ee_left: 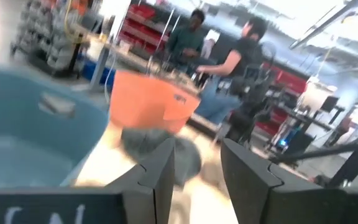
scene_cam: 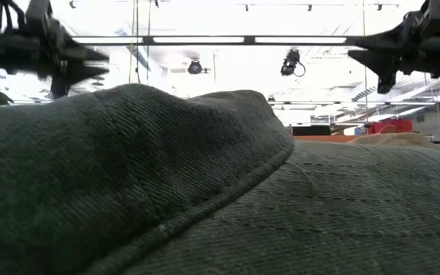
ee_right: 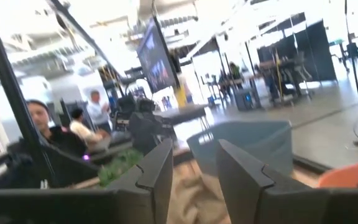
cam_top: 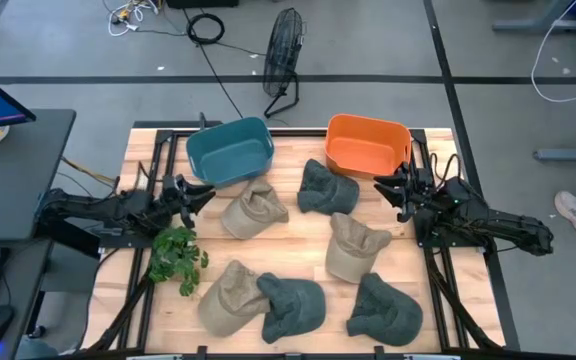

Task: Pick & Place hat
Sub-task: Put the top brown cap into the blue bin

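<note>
We've got six hats loose on the desk (cam_top: 298, 150). Left tool (cam_top: 200, 194) is open, empty, and nearest the tan hat (cam_top: 253, 212), which is just inboard of it. Right tool (cam_top: 388, 188) is open, beside the green hat (cam_top: 326, 188).

Blue plastic bin (cam_top: 230, 150) at table's (cam_top: 298, 230) far edge, left of orange plastic bin (cam_top: 368, 143). Six cloth hats before bins. Green leafy sprig (cam_top: 176, 255) at left.

Blue bin (cam_top: 230, 150) and green plant (cam_top: 175, 257) near left gripper (cam_top: 204, 193); orange bin (cam_top: 368, 143) near right gripper (cam_top: 386, 188). Between them, tan hats (cam_top: 254, 211), dark green hats (cam_top: 326, 187).
</note>
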Controlling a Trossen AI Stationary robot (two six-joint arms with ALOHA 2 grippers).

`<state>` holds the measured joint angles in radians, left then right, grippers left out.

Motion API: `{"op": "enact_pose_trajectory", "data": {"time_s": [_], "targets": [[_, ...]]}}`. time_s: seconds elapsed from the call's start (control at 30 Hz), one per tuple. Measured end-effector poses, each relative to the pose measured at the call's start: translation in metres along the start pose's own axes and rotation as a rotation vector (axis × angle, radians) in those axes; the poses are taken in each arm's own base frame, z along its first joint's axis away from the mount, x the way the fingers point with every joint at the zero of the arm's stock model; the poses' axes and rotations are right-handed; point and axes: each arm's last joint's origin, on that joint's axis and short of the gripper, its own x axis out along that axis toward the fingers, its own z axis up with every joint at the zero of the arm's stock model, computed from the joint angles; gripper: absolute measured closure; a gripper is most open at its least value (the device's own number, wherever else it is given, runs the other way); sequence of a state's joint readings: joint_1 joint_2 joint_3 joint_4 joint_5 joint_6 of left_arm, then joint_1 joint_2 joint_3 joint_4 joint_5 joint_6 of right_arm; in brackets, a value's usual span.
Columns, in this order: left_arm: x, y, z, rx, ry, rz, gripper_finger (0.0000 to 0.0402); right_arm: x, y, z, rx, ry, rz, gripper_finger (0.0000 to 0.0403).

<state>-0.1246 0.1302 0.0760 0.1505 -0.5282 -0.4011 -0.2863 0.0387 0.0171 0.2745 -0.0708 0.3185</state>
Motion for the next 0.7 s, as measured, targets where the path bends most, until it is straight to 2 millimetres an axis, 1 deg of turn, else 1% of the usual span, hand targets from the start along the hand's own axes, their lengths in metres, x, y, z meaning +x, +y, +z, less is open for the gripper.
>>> {"op": "enact_pose_trajectory", "data": {"time_s": [0.1,0.2,0.37,0.53,0.7], "targets": [[0.002,-0.01,0.02,0.065,-0.013,-0.006,0.0278,0.0,0.002,0.007,0.036,-0.022,0.008,0.0278],[0.006,-0.02,0.038,0.099,0.003,0.001,0.0279,0.002,0.007,0.02,0.035,-0.032,0.024,0.0278],[0.017,-0.035,0.056,0.085,0.088,0.036,0.0276,0.009,0.016,0.046,-0.011,-0.012,0.05,0.0278],[0.035,-0.052,0.069,0.092,0.129,0.049,0.0267,0.026,0.024,0.069,-0.021,0.114,0.06,0.0278],[0.057,-0.072,0.085,0.131,0.193,0.071,0.0264,0.053,0.032,0.093,-0.025,0.212,0.097,0.0278]]}}
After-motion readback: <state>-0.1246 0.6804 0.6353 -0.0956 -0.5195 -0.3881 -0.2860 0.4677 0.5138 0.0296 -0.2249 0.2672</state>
